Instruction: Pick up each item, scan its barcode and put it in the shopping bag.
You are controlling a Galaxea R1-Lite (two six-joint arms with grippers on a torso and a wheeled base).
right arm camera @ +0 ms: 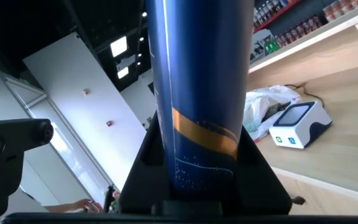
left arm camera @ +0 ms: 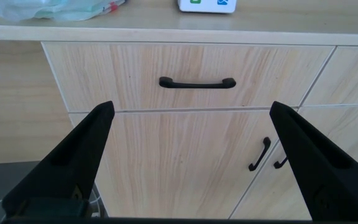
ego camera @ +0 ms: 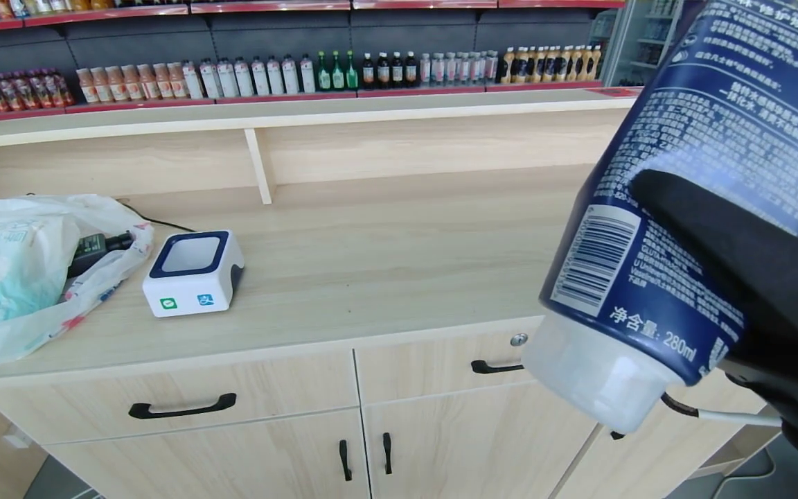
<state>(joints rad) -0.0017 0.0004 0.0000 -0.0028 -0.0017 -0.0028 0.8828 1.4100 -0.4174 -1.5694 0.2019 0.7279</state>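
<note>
A dark blue squeeze bottle [ego camera: 690, 194] with a clear cap and a white barcode patch fills the right of the head view, held up close to the camera. My right gripper [ego camera: 738, 242] is shut on the bottle [right arm camera: 197, 93], its black fingers [right arm camera: 253, 168] pressed on both sides. The white barcode scanner [ego camera: 193, 272] with a blue-framed window sits on the counter at the left. Left of it lies the white plastic shopping bag [ego camera: 104, 267], with a pale green pack [ego camera: 11, 267] inside. My left gripper [left arm camera: 191, 155] is open, low in front of the cabinet drawers.
The light wooden counter [ego camera: 385, 263] has a raised back ledge. Below it are drawers and doors with black handles [ego camera: 182, 407]. A black cable lies by the bag. Shelves of bottles [ego camera: 288, 73] line the far wall.
</note>
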